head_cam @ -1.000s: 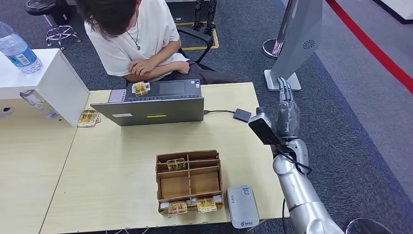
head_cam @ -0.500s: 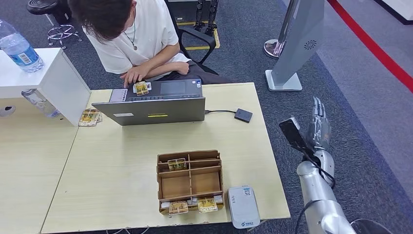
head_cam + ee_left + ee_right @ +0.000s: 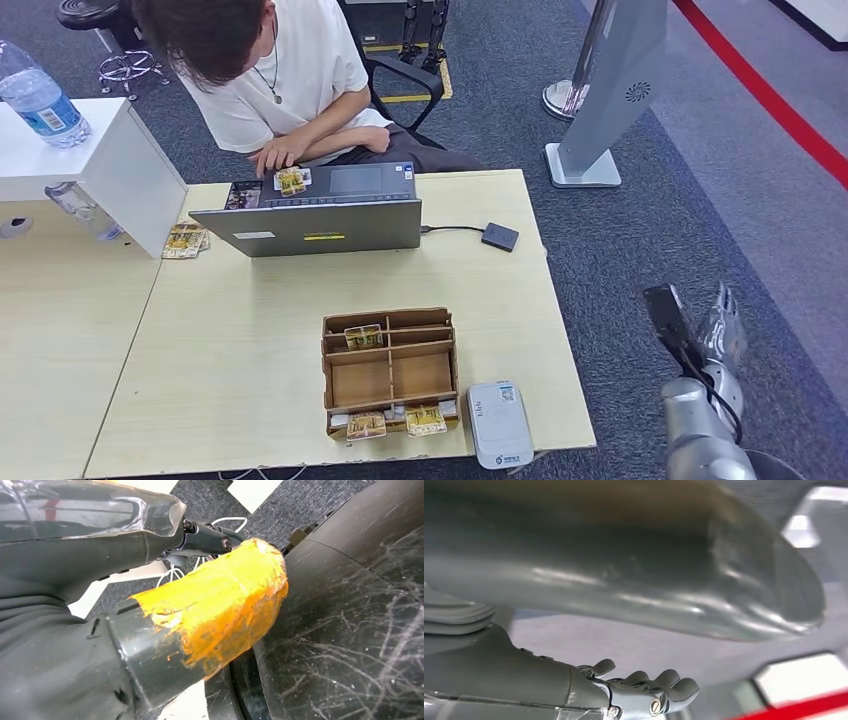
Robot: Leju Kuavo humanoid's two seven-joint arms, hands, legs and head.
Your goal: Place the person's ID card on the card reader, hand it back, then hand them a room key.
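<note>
A small yellowish card point(image 3: 290, 181) lies on the laptop point(image 3: 310, 215) beside its trackpad, and the person's hand point(image 3: 272, 155) rests just behind it. The white card reader point(image 3: 498, 422) sits at the table's near right edge. A wooden organiser point(image 3: 390, 370) next to it holds similar cards point(image 3: 363, 337) in its slots. My right hand point(image 3: 722, 335) hangs over the carpet to the right of the table, fingers straight and empty; its fingers point(image 3: 644, 690) hold nothing. My left hand point(image 3: 200, 625) shows an orange-taped thumb with nothing in it.
A small black box point(image 3: 499, 236) is cabled to the laptop. More cards point(image 3: 183, 241) lie by a white block point(image 3: 110, 165) bearing a water bottle point(image 3: 38, 98). A grey floor stand point(image 3: 610, 100) rises at the right, beyond the table point(image 3: 230, 330).
My right arm has dropped down and to the right, from the table's right edge to low over the carpet. The person has reached a hand onto the laptop next to the card.
</note>
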